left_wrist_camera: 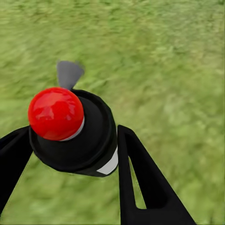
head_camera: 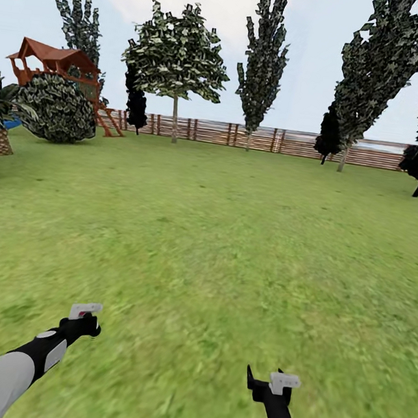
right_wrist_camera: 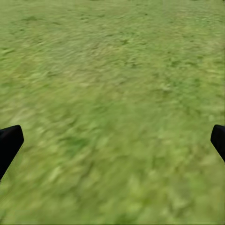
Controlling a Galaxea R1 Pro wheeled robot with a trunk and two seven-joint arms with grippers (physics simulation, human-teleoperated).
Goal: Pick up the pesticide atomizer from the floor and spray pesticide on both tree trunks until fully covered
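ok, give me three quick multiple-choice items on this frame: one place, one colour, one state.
1. The atomizer is: A on the lawn; B between the left fingers; C by the fence.
2. Its cap is: A red; B blue; C white.
3. The right gripper is: A shut on a bottle; B open; C shut on a branch.

Answers:
1 B, the atomizer sits between the left gripper's fingers.
2 A, the round cap is red.
3 B, the right gripper's fingers stand far apart over the lawn.

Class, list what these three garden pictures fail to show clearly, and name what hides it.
- Atomizer: left wrist view, its lower body hidden behind its own red cap.
- Right tool: right wrist view, fingers behind the tips cut off by the edges.
- Tree trunk: head view, too small to judge any coating.
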